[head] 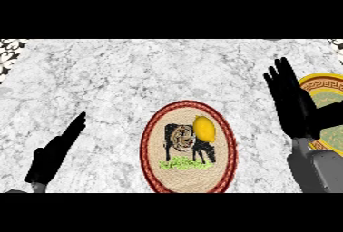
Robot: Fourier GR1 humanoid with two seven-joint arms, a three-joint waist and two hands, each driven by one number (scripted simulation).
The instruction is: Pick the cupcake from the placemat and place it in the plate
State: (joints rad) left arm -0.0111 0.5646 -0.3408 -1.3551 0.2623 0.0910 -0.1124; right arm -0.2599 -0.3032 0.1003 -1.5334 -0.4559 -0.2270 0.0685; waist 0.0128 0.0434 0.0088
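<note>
Head view: nearest, the oval woven placemat (188, 147) with red rim carries the yellow cupcake (205, 128) on marbled surface (100, 81), left hand (57, 152) straight-fingered far left, right hand (289, 102) flat and apart overlapping the yellow patterned plate (326, 86) at the right edge.

The desk (120, 81) has a top of white and grey marble, veined all over, and it fills nearly the whole view from the far edge down to the near one. At its far left corner a patch of black-and-white patterned surface (9, 50), set with curling floral shapes, shows beyond the marble and runs a short way down the left edge. A smaller piece of the same pattern (336, 43) shows at the far right corner.
</note>
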